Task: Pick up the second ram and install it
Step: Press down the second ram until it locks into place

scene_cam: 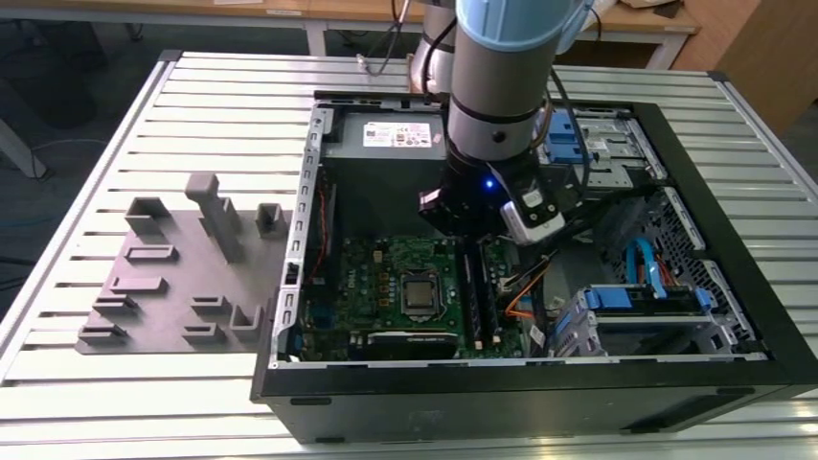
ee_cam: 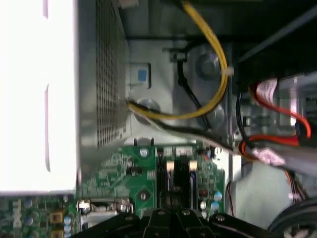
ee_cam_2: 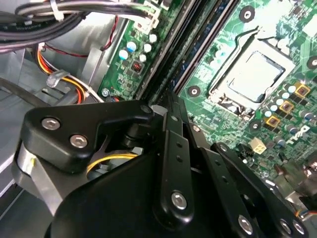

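**Seating step over the memory slots, jaws shut**

Lowered into the open computer case (scene_cam: pixel 537 240), with the gripper (scene_cam: pixel 492 235) directly above the memory slots (scene_cam: pixel 480 287) that run just beside the processor socket (scene_cam: pixel 420 293), on the exterior view's right of it. Judged as the install step: past the pickup, with the grey holder tray (scene_cam: pixel 179 278) well apart from the socket, outside the case on the slatted desk (scene_cam: pixel 77 172).

Second ram (ee_cam_2: pixel 171 106) probably the thin dark edge running from the gripper linkage toward the slots in the second wrist view, on the far side of the socket from the gold capacitors; not certain, since it merges with the black slot rails. Whether already in a slot or just above one, cannot tell.

Jaws shut, going by the converging finger links. Whether anything is between them not readable: tips buried behind the black linkage in both wrist views, and behind the arm in the exterior view.

Next move, as a judgement: calls for exact alignment with the slot, then straight downward pressure. Yellow and orange cables (ee_cam: pixel 208 74) close by, a possible snag.
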`<state>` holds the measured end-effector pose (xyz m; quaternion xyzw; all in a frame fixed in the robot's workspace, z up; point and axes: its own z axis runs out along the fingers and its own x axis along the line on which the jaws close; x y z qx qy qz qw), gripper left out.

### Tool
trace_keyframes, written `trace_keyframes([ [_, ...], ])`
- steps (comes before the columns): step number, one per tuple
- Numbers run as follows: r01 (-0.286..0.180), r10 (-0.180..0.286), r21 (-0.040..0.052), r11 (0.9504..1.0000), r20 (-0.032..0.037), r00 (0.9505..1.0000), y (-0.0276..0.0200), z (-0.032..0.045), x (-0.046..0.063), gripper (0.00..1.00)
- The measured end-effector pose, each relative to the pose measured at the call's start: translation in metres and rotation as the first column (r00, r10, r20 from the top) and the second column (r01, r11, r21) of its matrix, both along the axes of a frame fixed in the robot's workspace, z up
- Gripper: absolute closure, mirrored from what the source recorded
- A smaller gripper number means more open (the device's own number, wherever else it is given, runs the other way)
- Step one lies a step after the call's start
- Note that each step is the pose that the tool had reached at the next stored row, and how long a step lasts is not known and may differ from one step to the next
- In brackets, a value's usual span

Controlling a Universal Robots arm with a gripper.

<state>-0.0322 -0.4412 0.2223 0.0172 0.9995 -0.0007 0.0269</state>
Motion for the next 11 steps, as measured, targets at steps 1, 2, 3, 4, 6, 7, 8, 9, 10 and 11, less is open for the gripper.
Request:
trace_keyframes([
  [1,0.000,0.000,-0.0014,1.0000,-0.0002,1.0000,-0.0031,0.0002,0.000,0.93],
  [2,0.000,0.000,-0.0026,1.0000,-0.0001,1.0000,-0.0062,0.0001,0.000,0.93],
  [3,0.000,0.000,-0.0045,1.0000,-0.0001,1.0000,-0.0092,0.0001,0.000,0.93],
  [4,0.000,0.000,-0.0071,1.0000,-0.0001,1.0000,-0.0121,0.0001,0.000,0.93],
  [6,0.000,0.000,-0.0150,0.9999,-0.0002,1.0000,-0.0176,0.0001,0.000,0.93],
  [7,0.000,0.000,-0.0193,0.9998,-0.0001,1.0000,-0.0206,0.0000,0.000,0.93],
  [8,0.000,0.000,-0.0232,0.9997,-0.0001,1.0000,-0.0233,-0.0001,0.000,0.93],
  [9,0.000,0.000,-0.0271,0.9996,-0.0001,1.0000,-0.0261,-0.0002,0.000,0.93],
  [10,0.000,0.000,-0.0310,0.9995,-0.0002,1.0000,-0.0289,-0.0003,0.000,0.93],
  [11,0.000,0.000,-0.0350,0.9994,-0.0002,1.0000,-0.0318,-0.0003,0.000,0.93],
])
